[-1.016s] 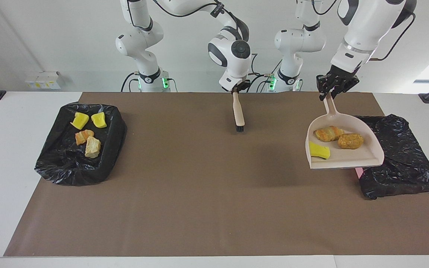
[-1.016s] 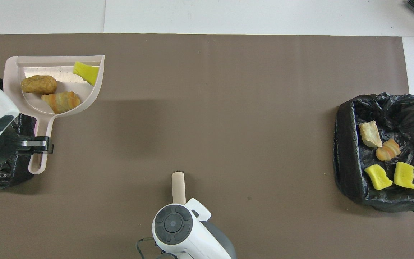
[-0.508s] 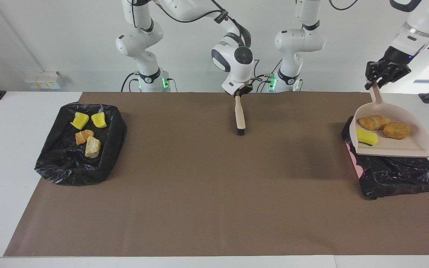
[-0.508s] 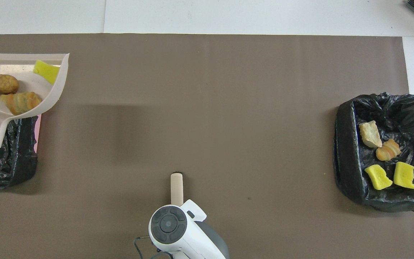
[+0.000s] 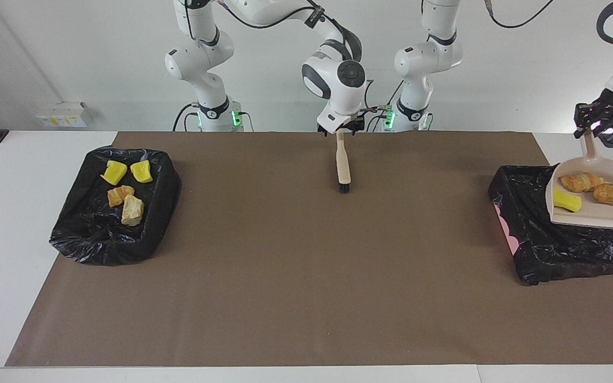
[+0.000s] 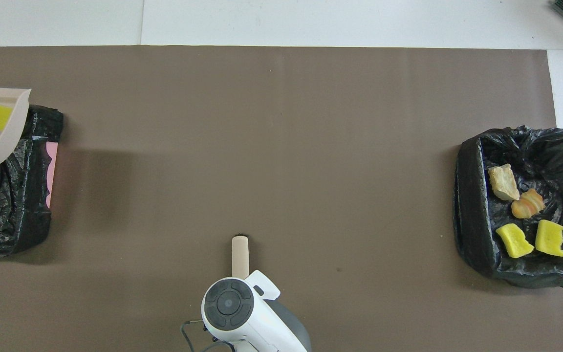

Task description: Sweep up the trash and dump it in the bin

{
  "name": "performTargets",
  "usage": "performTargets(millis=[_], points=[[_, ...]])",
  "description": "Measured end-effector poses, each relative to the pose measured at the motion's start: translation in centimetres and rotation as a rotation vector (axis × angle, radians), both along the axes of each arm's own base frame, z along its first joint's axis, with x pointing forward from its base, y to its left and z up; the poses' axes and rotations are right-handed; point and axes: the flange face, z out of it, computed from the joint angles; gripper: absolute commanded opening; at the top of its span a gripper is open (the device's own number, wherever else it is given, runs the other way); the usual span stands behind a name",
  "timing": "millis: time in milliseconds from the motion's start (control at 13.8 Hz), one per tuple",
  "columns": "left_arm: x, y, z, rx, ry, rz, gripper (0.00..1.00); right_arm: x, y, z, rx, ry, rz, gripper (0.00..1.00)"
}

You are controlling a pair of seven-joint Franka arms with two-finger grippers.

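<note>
Brown mat (image 5: 306, 298) is spread over a white table (image 5: 8, 223). Close to the robots' edge of the mat, a brush (image 5: 343, 165) is stood with its bristles down. Its handle top is met by the right gripper (image 5: 341, 131); whether it is gripped cannot be told.

At the right arm's end, a black bin (image 5: 99, 234) is filled with four bits of trash: two yellow chunks (image 5: 114, 172), an orange-striped chunk (image 5: 120, 195) and a tan chunk (image 5: 132, 209).

At the left arm's end, a second black bin (image 5: 551, 250) is seen. Over it, a dustpan (image 5: 599, 214) is held up by its handle, clamped tight in the left gripper (image 5: 599, 119). Three bits are carried in it: a yellow piece (image 5: 566, 200), a striped piece (image 5: 580, 182) and a brown piece (image 5: 612, 194).

Both bins are set at the mat's ends, partly on the white table. Between them and farther out, a wide stretch of bare mat is left.
</note>
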Motion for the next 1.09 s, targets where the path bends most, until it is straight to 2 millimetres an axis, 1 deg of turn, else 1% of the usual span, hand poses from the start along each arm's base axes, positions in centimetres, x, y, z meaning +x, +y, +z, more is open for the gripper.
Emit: performTargets(millis=[145, 218, 363, 435, 581, 726, 871, 944, 1089], points=[[0.2, 0.7, 0.0, 0.083, 0.023, -0.064, 0.00, 3.0, -2.2, 2.6, -0.012, 0.004, -0.002, 1.00], [0.2, 1.1, 0.2, 0.116, 0.036, -0.110, 0.00, 4.7, -3.6, 4.1, -0.001, 0.006, 0.007, 1.00], [-0.2, 2.4, 0.3, 0.193, 0.090, -0.207, 0.00, 8.2, -7.9, 7.1, 0.046, -0.003, 0.047, 1.00], [-0.3, 2.8, 0.3, 0.238, 0.129, -0.247, 0.00, 9.6, -10.2, 8.2, 0.070, -0.014, 0.065, 1.00], [0.1, 2.6, 0.4, 0.317, 0.191, -0.312, 0.00, 12.3, -14.5, 9.6, 0.100, -0.038, 0.053, 1.00], [0.8, 1.9, 0.4, 0.374, 0.228, -0.351, 0.00, 14.7, -18.6, 10.2, 0.096, -0.056, 0.003, 1.00], [1.1, 1.7, 0.2, 0.393, 0.247, -0.369, 0.00, 16.9, -23.0, 11.1, 0.082, -0.074, -0.054, 1.00], [1.3, 1.6, 0.1, 0.405, 0.260, -0.380, 0.00, 17.7, -25.2, 11.7, 0.088, -0.082, -0.055, 1.00], [1.7, 1.2, 0.2, 0.454, 0.291, -0.412, 0.00, 19.0, -29.3, 12.7, 0.093, -0.110, 0.021, 1.00]])
